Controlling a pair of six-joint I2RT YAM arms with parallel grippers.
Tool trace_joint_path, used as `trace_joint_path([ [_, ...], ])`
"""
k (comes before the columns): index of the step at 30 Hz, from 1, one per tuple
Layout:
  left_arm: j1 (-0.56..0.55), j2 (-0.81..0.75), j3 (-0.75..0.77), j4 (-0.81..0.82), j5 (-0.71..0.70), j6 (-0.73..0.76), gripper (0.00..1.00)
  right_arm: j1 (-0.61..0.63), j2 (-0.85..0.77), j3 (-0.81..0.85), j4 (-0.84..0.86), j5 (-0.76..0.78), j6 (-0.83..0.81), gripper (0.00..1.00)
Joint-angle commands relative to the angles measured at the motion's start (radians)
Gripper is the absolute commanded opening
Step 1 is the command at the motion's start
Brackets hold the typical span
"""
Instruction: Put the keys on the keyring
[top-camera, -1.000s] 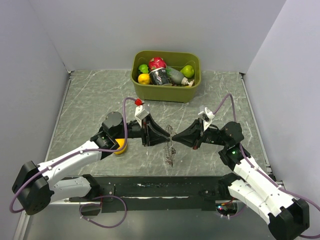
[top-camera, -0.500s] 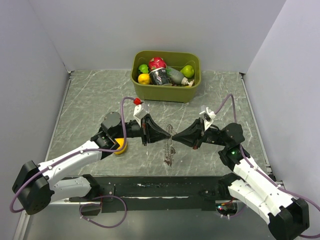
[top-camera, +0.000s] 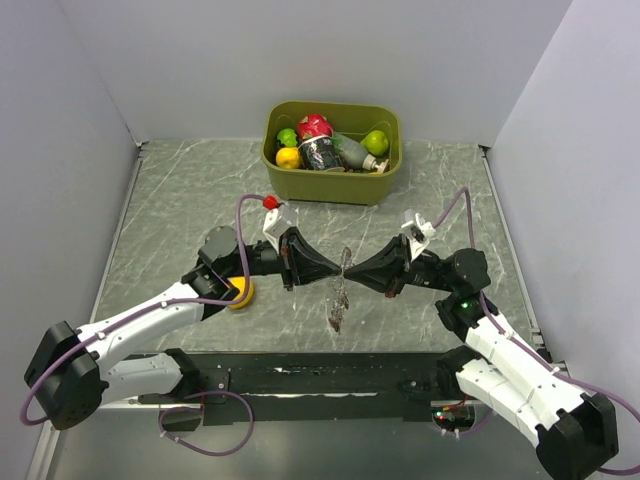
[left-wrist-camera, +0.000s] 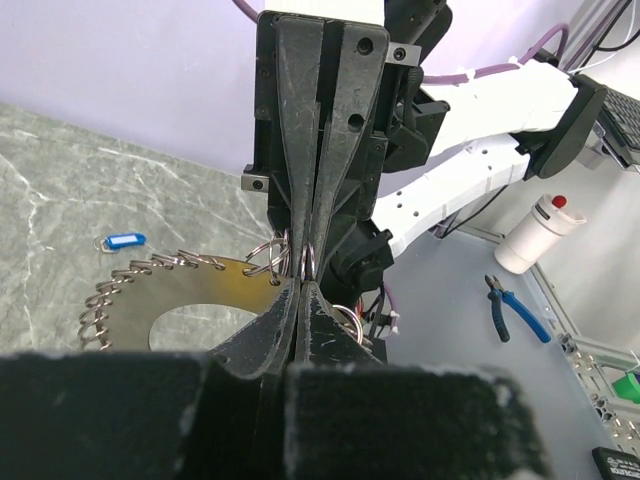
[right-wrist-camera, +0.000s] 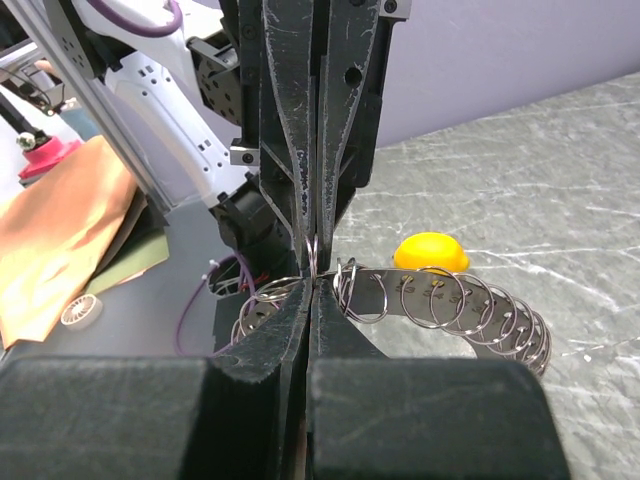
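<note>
Left fingers (top-camera: 312, 268) and right fingers (top-camera: 372, 268) meet mid-frame, each pressed together on the same wire loop (left-wrist-camera: 308, 258) of the keyring (top-camera: 339, 298), which hangs above the tabletop (top-camera: 180, 200). It is best to hold one side firm and pry gently.

Bright, even light is cast from above; only soft shadows are thrown on the table (top-camera: 170, 200). Small glints are seen on the keyring (right-wrist-camera: 385, 285). Wrist-view foregrounds are blurred.
</note>
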Motion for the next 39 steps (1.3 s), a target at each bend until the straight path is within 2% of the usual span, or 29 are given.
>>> trace_joint_path([
  [1, -0.01, -0.047, -0.002, 0.127, 0.004, -0.029, 0.01, 0.002, 0.006, -0.011, 0.07, 0.009, 0.01, 0.0],
  [2, -0.01, -0.051, -0.004, 0.127, -0.003, -0.028, 0.01, 0.002, 0.003, -0.014, 0.07, 0.012, 0.01, 0.01],
  [5, -0.01, -0.067, -0.013, 0.127, -0.014, -0.021, 0.01, 0.002, -0.007, -0.022, 0.069, 0.024, 0.01, 0.16],
  [7, -0.01, -0.076, -0.019, 0.118, -0.028, -0.018, 0.01, 0.004, -0.012, -0.023, 0.067, 0.029, 0.007, 0.21],
  [10, -0.01, -0.079, -0.013, 0.088, -0.049, -0.008, 0.01, 0.002, -0.02, -0.023, 0.049, 0.043, 0.001, 0.37],
  [11, -0.01, -0.081, -0.008, 0.059, -0.051, -0.002, 0.01, 0.002, -0.026, -0.025, 0.033, 0.05, -0.006, 0.48],
  [14, -0.011, -0.082, 0.002, 0.0, -0.071, 0.034, 0.01, 0.004, -0.052, -0.029, -0.002, 0.082, -0.025, 0.61],
  [16, -0.011, -0.087, 0.008, -0.026, -0.094, 0.047, 0.01, 0.002, -0.073, -0.028, -0.078, 0.121, -0.047, 0.66],
  [19, -0.01, -0.1, 0.019, -0.099, -0.115, 0.083, 0.01, 0.001, -0.136, -0.008, -0.274, 0.266, -0.145, 0.74],
  [22, -0.01, -0.13, 0.027, -0.181, -0.157, 0.123, 0.01, -0.001, -0.2, 0.018, -0.463, 0.497, -0.18, 0.83],
  [23, -0.01, -0.139, 0.027, -0.198, -0.177, 0.141, 0.01, -0.001, -0.223, 0.029, -0.503, 0.56, -0.179, 0.89],
  [24, -0.01, -0.157, 0.027, -0.23, -0.189, 0.15, 0.01, -0.002, -0.231, 0.033, -0.583, 0.696, -0.173, 0.91],
  [27, -0.011, -0.192, 0.021, -0.262, -0.214, 0.173, 0.01, -0.015, -0.225, 0.058, -0.681, 0.875, -0.141, 0.95],
  [31, -0.011, -0.212, 0.018, -0.302, -0.227, 0.189, 0.01, -0.06, -0.118, 0.11, -0.854, 1.078, -0.067, 0.95],
  [34, -0.01, -0.22, 0.013, -0.301, -0.22, 0.193, 0.01, -0.11, 0.012, 0.16, -0.925, 1.182, -0.006, 0.96],
  [39, -0.011, -0.239, -0.018, -0.265, -0.221, 0.196, 0.01, -0.249, 0.221, 0.245, -1.05, 1.186, 0.06, 0.96],
])
